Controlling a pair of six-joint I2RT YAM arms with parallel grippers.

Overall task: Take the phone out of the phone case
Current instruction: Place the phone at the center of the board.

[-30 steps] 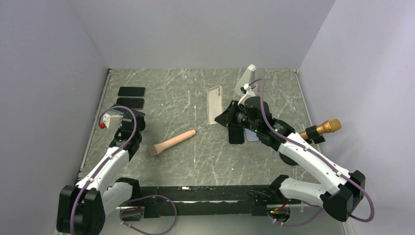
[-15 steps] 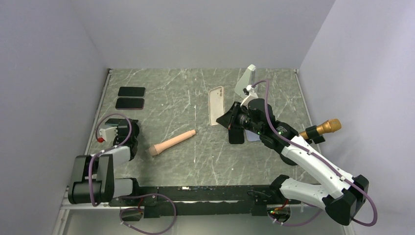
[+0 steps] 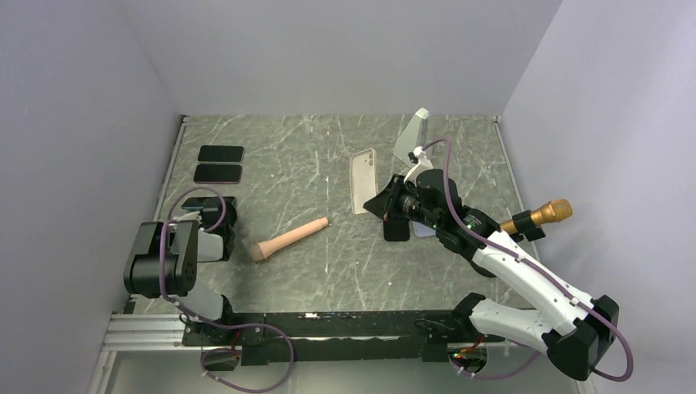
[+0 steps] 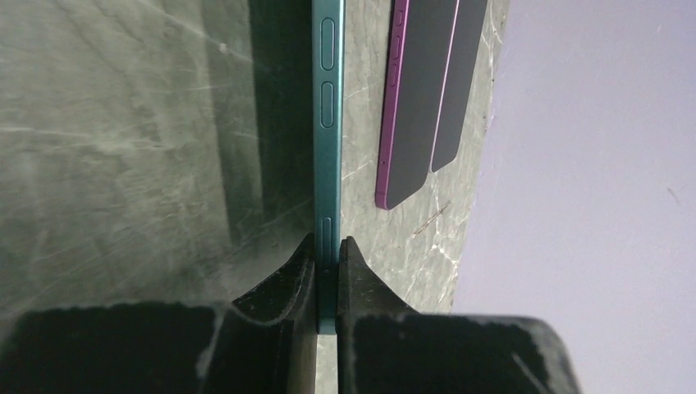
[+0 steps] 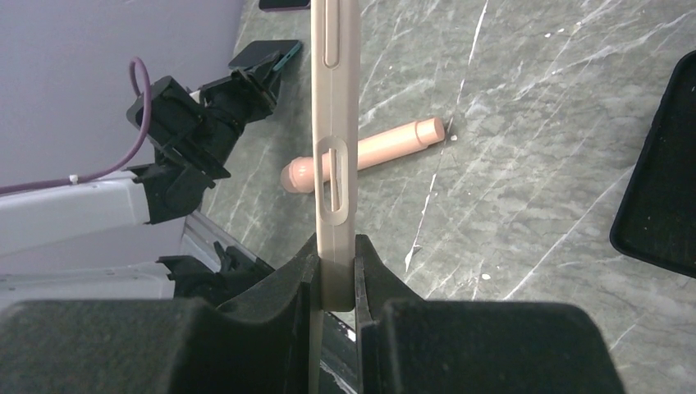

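Two clamped pairs: left fingers (image 4: 287, 287) pinch the teal phone (image 4: 328, 123) edgewise, right fingers (image 5: 295, 279) the beige phone case (image 5: 335, 123), well apart, the left down at the worktop (image 3: 287, 164), the right high above it. We judge separation done; next, set both down.

The far middle of the table (image 3: 295, 139) and the near strip before the arm bases lie open. A pink cylinder (image 3: 291, 238) lies aslant left of centre. Far left, two dark phones (image 3: 222, 153) sit just beside the teal phone (image 4: 328, 123) pinched in the left gripper (image 4: 327, 246) — tight there. Right of centre the beige case (image 5: 335, 123) clamped in the right gripper (image 5: 335, 246), a black case (image 3: 396, 227), a white stand (image 3: 413, 135) and a gold microphone (image 3: 542, 216) block passage.
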